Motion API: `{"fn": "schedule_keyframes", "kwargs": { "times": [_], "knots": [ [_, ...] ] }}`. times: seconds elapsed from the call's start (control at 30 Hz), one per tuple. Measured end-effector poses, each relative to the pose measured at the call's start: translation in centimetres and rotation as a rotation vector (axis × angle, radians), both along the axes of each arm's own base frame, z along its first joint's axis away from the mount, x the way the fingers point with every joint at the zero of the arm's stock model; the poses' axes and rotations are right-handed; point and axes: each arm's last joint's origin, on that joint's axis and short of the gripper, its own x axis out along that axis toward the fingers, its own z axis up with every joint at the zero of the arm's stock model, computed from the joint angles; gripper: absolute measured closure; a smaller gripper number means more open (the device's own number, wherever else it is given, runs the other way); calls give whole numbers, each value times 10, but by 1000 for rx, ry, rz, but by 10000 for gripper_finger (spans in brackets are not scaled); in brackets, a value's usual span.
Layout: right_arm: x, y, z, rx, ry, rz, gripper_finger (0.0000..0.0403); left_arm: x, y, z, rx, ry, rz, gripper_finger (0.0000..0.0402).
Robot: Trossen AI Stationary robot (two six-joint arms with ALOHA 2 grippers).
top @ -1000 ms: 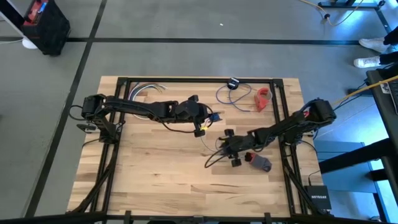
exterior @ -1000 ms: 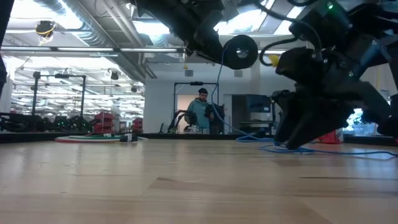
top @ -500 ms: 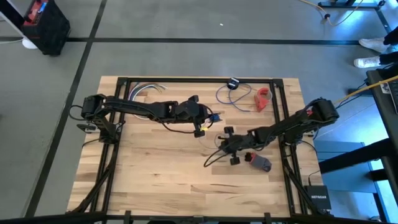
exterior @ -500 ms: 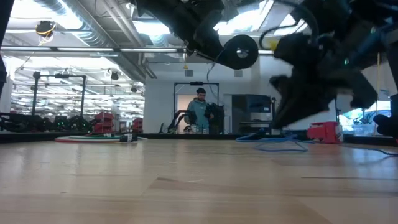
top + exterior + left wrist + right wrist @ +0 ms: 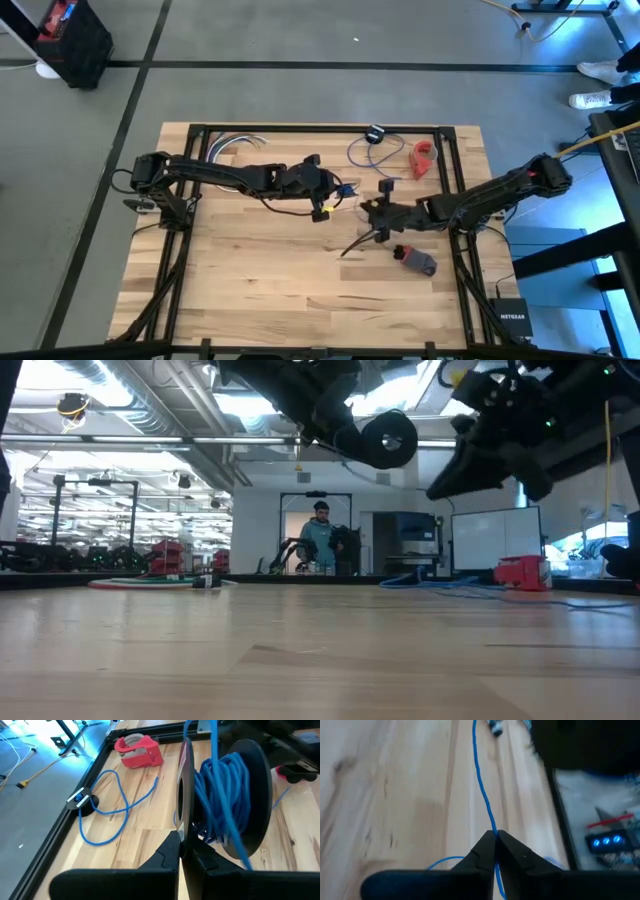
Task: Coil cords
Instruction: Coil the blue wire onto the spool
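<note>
Red and grey object: a small red-and-grey thing lay on the desk near the right arm, on the near side; it played no visible part.
Right gripper: the right gripper stood right of the desk's middle, its fingers pressed together on the cord. The pinch looked meant to keep the thin blue line taut and steerable, not slack.
Cord run: from that pinch the cord led off across the bare wood, raised clear of the boards, which seemed to be the reason for the lifted hold. In the high view a dark strand trailed from this gripper toward the near side.
Left gripper: the left gripper was closed on the rim of a black spool near the desk's middle, just left of the right gripper. Clamping the flange edge held the reel steady and left its core free to take turns.
Wound cord: many blue turns sat on the spool's core already, so I judged the coiling well under way but unfinished.
Loose end: farther off, near the far edge, a loop of the blue cord lay flat on the wood, ending at a small black disc by the frame rail. That part was not yet gathered.
Tape dispenser: a red tape dispenser sat at the far right, beside the loose loop and apart from it.
Room beyond: in the low view a person stood far behind the desk.
</note>
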Motion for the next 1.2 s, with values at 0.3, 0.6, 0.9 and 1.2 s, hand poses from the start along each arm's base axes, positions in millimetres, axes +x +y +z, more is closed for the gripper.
{"fn": "schedule_keyframes", "kwargs": {
  "times": [0.3, 0.6, 0.9, 1.2],
  "knots": [
    [24, -15, -2, 124, -119, 107, 380, 0, 0, 0, 2, 1, -1, 402],
    [30, -19, -25, 245, -25, 100, 336, 0, 0, 0, 2, 6, -2, 402],
    [-3, -22, 12, 315, 211, -8, 214, 0, 0, 0, 3, 6, -2, 402],
    [-39, -27, 6, 308, 177, -49, 198, 0, 0, 0, 9, 6, -6, 402]
  ]
}}
